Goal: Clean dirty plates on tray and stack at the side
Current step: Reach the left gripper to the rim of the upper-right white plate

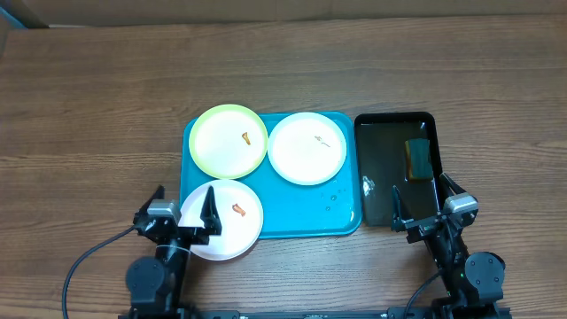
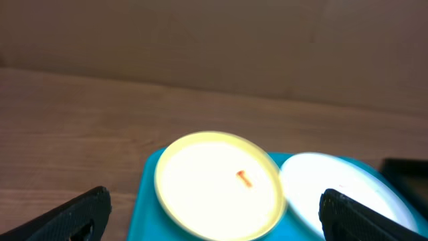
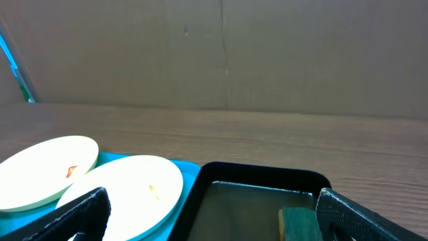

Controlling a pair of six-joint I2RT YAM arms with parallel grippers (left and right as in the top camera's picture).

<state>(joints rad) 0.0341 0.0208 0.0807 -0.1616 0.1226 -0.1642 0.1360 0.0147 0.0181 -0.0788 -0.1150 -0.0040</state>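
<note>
The turquoise tray [image 1: 341, 217] lies mid-table and holds three plates. A yellow-green plate [image 1: 229, 140] with an orange smear is at its back left. A white plate [image 1: 306, 148] with a faint dark smear is at its back right. A second white plate [image 1: 232, 232] with an orange smear overhangs the front left corner. My left gripper [image 1: 184, 202] is open and empty at that plate's left edge, one finger over it. In the left wrist view my gripper [image 2: 221, 224] faces the yellow-green plate [image 2: 217, 184] and white plate [image 2: 341, 191]. My right gripper [image 1: 423, 199] is open and empty.
A black tray [image 1: 394, 121] holding liquid and a green-yellow sponge [image 1: 418, 158] stands right of the turquoise tray; my right gripper [image 3: 224, 221] hovers at its front end, sponge [image 3: 297, 224] near the right finger. Bare wood surrounds both trays. A cardboard wall rises behind.
</note>
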